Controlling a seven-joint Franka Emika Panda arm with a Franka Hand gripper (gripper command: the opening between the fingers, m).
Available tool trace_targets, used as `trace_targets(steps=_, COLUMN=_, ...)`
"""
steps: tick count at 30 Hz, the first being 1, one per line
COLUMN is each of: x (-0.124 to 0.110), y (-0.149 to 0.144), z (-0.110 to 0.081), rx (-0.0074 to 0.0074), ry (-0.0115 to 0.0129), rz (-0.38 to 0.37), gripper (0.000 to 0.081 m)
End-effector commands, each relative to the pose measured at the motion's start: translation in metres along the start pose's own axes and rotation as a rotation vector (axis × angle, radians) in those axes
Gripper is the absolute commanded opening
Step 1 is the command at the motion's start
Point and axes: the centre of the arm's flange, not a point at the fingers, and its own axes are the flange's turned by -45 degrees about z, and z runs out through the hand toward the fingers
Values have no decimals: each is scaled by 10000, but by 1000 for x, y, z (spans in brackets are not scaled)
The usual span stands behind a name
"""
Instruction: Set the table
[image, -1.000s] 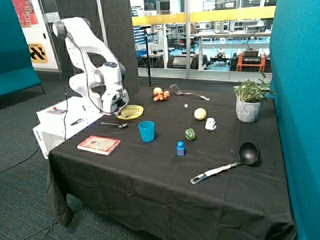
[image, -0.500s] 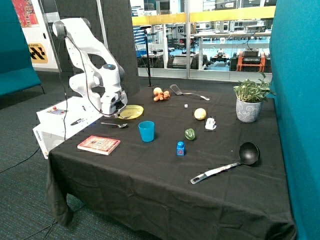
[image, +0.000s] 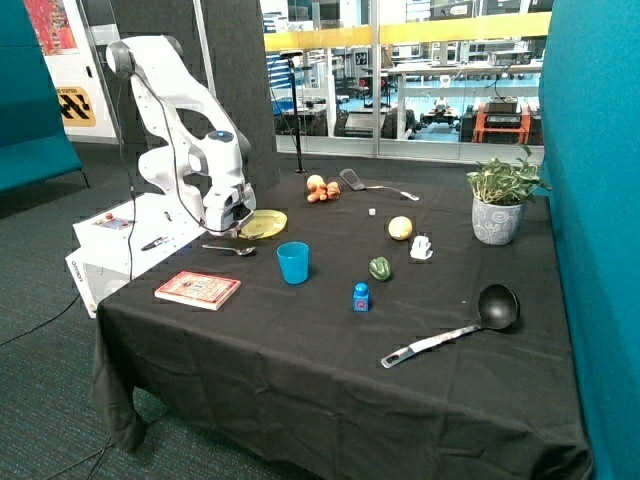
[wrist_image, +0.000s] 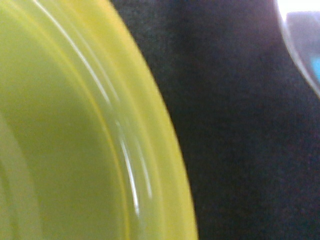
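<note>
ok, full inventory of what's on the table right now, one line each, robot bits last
table: 1, black cloth, holds everything below
plate: 1, yellow, at the edge nearest the arm
spoon: 1, silver, between plate and book
book: 1, red cover, near corner by the robot base
cup: 1, blue, beside the spoon
block: 1, blue, mid-table
pepper: 1, green, just behind the block
lemon: 1, yellow, beside a small white item
ladle: 1, black bowl, front
potted plant: 1, green, far corner
spatula: 1, far edge
fruit pile: orange, beside spatula; count unclear
hand: low at the plate's rim; fingers not visible
</note>
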Motion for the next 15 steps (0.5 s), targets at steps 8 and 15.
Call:
trace_targets(steps=8, x=-1, y=-2, z=9, rx=1, ry=2, rz=29, gripper=0)
trace_targets(steps=15, x=-1, y=1, z=9, rx=1, ry=2, rz=96, gripper=0)
